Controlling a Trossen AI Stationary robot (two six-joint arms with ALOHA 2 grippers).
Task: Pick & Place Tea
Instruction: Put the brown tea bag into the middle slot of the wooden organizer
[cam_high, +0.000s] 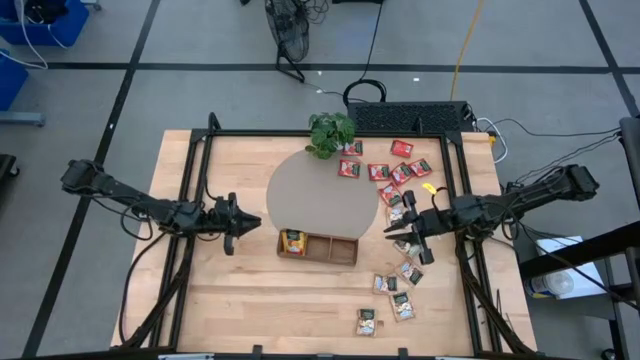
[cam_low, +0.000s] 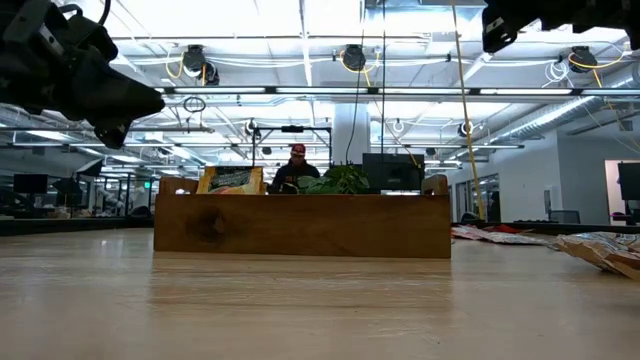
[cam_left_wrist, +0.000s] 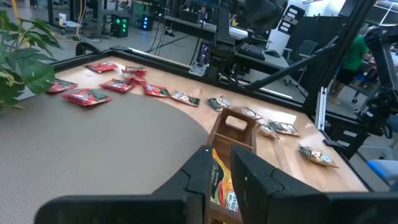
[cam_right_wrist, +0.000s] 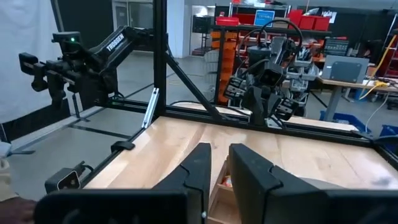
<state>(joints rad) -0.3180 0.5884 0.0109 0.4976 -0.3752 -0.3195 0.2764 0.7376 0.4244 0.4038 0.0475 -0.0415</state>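
The left gripper hangs above the table just left of the round grey mat, its fingers drawn close with only a thin slit between them and nothing held. The right gripper is over the right half of the table, beside the scattered packets, and its fingers are likewise near together and hold nothing. A wooden tray with three compartments lies at the near edge of the mat, between the two grippers; one orange-yellow tea packet stands in its left compartment (seen in the low view as a yellow packet poking above the tray wall), and the other two compartments look bare. The rest of the tea is loose on the table to the right: red packets clustered near the far right of the mat, close to the potted plant, and pale packets trailing toward the near edge, with two nearest the front. From the left wrist camera the tray sits just ahead of the fingers, with the red packets spread across the mat's far side. A person shows in the room behind the tray.
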